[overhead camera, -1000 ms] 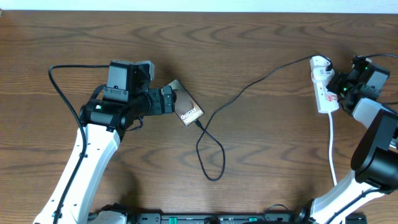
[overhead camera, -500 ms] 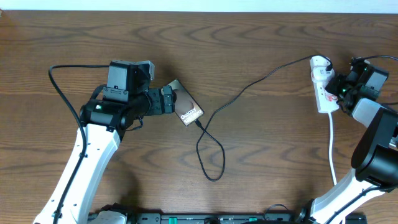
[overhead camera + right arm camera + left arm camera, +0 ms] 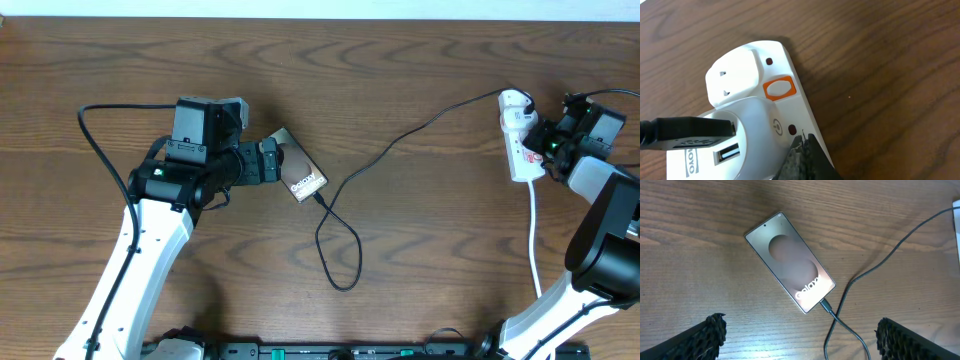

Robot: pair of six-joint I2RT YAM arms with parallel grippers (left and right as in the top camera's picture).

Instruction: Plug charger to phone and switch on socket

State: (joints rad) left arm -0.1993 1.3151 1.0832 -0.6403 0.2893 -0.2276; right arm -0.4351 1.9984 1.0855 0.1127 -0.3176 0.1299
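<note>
1. Barely any change since a second ago: both arms, phone, charger and socket in the same places.
2. Left arm up from the near left edge, elbow bent, forearm pointing right. Left gripper (image 3: 270,162) hanging above the phone's left end, jaws spread wide, gripping nothing.
3. Right arm up from the near right corner, folded back toward the far right. Right gripper (image 3: 543,143) closed tight and empty, its tip against the socket's right side.
4. Phone (image 3: 790,270) flat on the wooden table (image 3: 420,60), left of centre, lying diagonally. Grey-brown face with two darker round patches and white "Galaxy" lettering at its near right end.
5. Charger (image 3: 400,140) running as a thin black line from the socket leftward, with a loop near the middle of the table. Small connector (image 3: 826,306) seated in the phone's near right end.
6. Socket (image 3: 520,145) at the far right: white, narrow, with a black plug (image 3: 690,132) in a side port and a white lead (image 3: 533,230) trailing toward the near edge.
7. Orange switch (image 3: 780,88) clear of the closed fingertips (image 3: 801,152), just beyond them. Hard to tell whether on or off.
8. Fingertips partly cut off at the bottom edge of both wrist views. Actual contact with the socket not certain.
</note>
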